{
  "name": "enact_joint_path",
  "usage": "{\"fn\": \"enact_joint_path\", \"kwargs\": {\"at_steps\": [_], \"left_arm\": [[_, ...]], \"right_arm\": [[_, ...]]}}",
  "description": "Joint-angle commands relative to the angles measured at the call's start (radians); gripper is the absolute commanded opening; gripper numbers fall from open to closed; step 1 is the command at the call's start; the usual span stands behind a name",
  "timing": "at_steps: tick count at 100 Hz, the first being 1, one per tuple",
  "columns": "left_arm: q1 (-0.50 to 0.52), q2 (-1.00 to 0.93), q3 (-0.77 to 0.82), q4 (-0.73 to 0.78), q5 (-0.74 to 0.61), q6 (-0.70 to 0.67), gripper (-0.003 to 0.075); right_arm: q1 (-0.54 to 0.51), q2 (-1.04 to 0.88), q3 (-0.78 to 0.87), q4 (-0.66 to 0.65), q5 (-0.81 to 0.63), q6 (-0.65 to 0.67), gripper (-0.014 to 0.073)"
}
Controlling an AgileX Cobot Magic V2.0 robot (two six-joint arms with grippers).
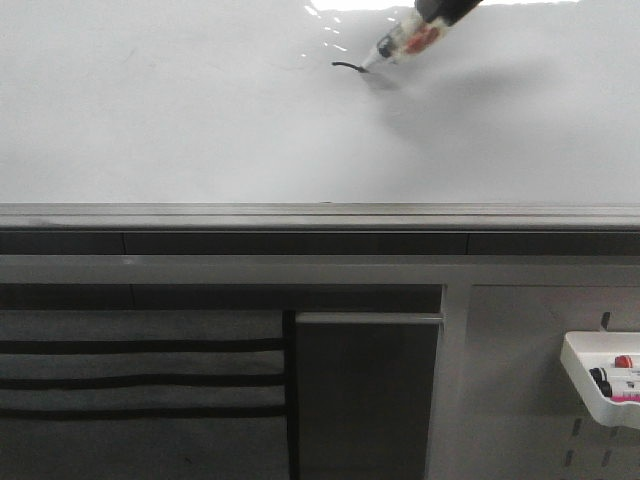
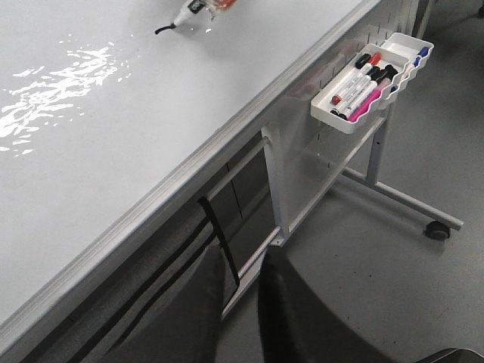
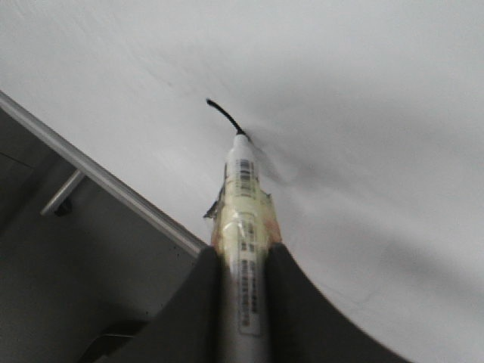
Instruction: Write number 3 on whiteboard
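The whiteboard [image 1: 200,120] is large, glossy and white, with glare along its far edge. My right gripper [image 3: 243,261] is shut on a white marker [image 3: 243,200] wrapped in tape, and the marker's tip touches the board. From the tip runs a short curved black stroke [image 1: 345,66], which is all that shows of the number 3. The stroke also shows in the right wrist view [image 3: 221,112] and in the left wrist view [image 2: 162,29]. My left gripper [image 2: 242,265] hangs off the board's near edge. Its fingers are close together and hold nothing.
A grey metal rail [image 1: 320,215] runs along the board's near edge. A small white tray [image 2: 370,83] with several markers hangs on the stand at the right, and it also shows in the front view [image 1: 600,375]. The stand's legs and a caster [image 2: 436,229] are on the floor.
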Motion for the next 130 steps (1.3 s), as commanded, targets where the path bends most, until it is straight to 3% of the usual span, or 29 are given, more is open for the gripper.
{"fn": "enact_joint_path", "kwargs": {"at_steps": [1, 26, 60, 82, 92, 101, 109, 130], "left_arm": [[0.002, 0.0, -0.025, -0.048, -0.052, -0.009, 0.007], [0.002, 0.0, -0.025, -0.048, -0.052, -0.009, 0.006], [0.002, 0.0, -0.025, -0.048, -0.052, -0.009, 0.006], [0.002, 0.0, -0.025, -0.048, -0.052, -0.009, 0.006], [0.002, 0.0, -0.025, -0.048, -0.052, -0.009, 0.006], [0.002, 0.0, -0.025, -0.048, -0.052, -0.009, 0.006], [0.002, 0.0, -0.025, -0.048, -0.052, -0.009, 0.006], [0.002, 0.0, -0.025, -0.048, -0.052, -0.009, 0.006]], "right_arm": [[-0.007, -0.042, -0.009, -0.007, -0.004, 0.008, -0.0017], [0.06, 0.013, 0.027, 0.014, -0.165, 0.008, -0.0017], [0.021, -0.033, 0.073, 0.005, -0.011, -0.009, -0.0017], [0.132, 0.035, 0.071, 0.038, -0.213, -0.025, -0.0017], [0.146, 0.054, 0.02, 0.04, -0.133, -0.028, -0.0017], [0.169, 0.011, 0.028, 0.114, -0.043, -0.164, -0.0017], [0.198, -0.046, 0.079, 0.201, -0.043, -0.233, -0.0017], [0.271, -0.178, 0.195, 0.203, -0.046, -0.248, -0.0017]]}}
